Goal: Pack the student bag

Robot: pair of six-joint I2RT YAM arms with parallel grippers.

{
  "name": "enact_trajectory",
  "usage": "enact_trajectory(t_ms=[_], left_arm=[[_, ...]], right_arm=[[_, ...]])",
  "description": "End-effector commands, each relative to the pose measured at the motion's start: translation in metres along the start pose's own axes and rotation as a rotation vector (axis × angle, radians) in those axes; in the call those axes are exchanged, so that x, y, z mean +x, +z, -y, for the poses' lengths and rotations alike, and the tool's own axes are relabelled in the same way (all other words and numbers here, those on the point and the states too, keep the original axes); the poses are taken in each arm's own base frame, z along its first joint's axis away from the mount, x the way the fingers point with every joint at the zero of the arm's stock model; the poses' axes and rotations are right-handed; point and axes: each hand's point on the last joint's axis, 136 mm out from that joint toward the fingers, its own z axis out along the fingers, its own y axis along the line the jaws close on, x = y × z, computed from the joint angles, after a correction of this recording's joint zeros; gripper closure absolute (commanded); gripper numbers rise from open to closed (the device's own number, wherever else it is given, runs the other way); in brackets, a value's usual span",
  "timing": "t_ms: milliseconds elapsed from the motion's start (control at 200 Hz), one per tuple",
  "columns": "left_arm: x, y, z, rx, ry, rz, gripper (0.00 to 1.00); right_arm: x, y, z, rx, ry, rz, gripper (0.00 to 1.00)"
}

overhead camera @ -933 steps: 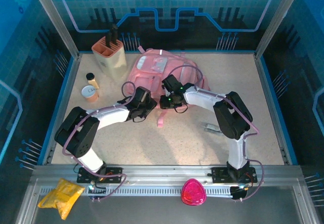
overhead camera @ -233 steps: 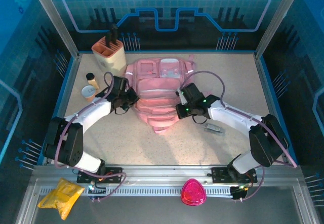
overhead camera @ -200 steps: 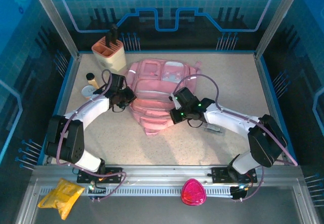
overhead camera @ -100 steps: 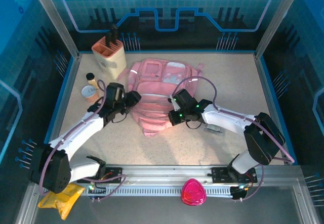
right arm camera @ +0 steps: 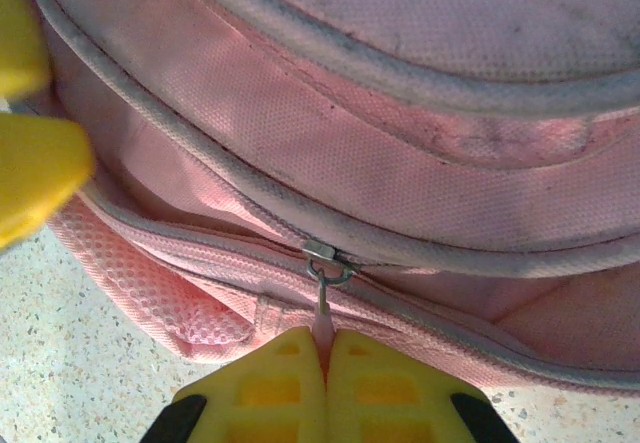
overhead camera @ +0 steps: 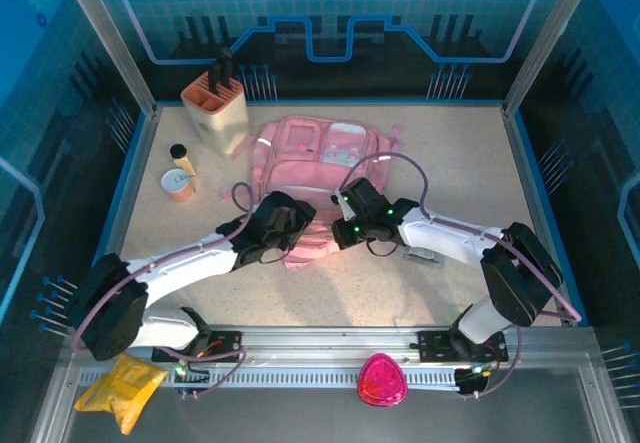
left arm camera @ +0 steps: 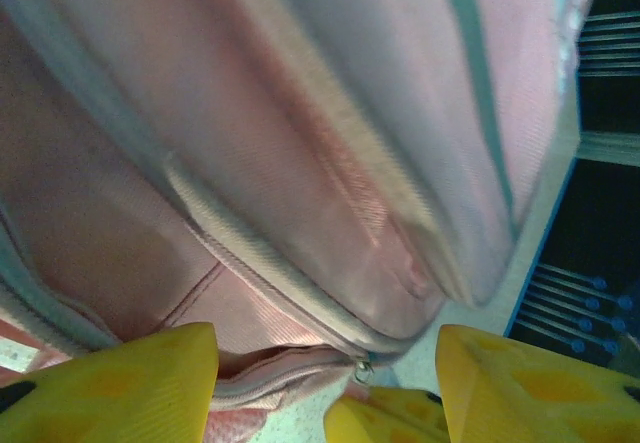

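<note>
We see the right gripper (right arm camera: 325,348) pinched tight on the zipper pull (right arm camera: 322,283) of the student bag (overhead camera: 312,153); left gripper (left arm camera: 327,363) gapes empty beside it.

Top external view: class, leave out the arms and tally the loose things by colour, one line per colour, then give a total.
Pink: 2, the student bag and the rounded object
Beige: 1, the slotted holder
Orange-tan: 2, the capped bottle and the round tub
Grey: 1, the small flat item
Yellow: 1, the crumpled packet
Total: 7
</note>
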Motion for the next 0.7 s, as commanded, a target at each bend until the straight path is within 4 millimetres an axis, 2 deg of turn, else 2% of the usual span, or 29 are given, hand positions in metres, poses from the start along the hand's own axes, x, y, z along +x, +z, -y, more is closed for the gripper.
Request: enact_trajectory(t_ms=[0, 165, 280, 510, 695], left_arm=[[0.002, 0.011, 0.009, 0.024, -0.105, 0.044, 0.40], [0.008, 0.026, 0.012, 0.009, -0.131, 0.053, 0.42], [0.004, 0.032, 0.015, -0.019, -0.124, 0.086, 0.46], [-0.004, 0.041, 0.009, -0.071, -0.114, 0.142, 0.74], [-0.022, 0.022, 0.004, -0.101, -0.059, 0.214, 0.97]], right_arm=[[0.008, 0.000, -0.010, -0.036, -0.009, -0.016, 1.00], [0.007, -0.001, -0.010, -0.033, -0.009, -0.015, 1.00], [0.005, -0.001, -0.011, -0.035, -0.011, -0.013, 1.00], [0.004, 0.000, -0.006, 0.000, -0.021, -0.020, 1.00], [0.002, -0.010, 0.013, 0.109, -0.049, -0.009, 1.00]])
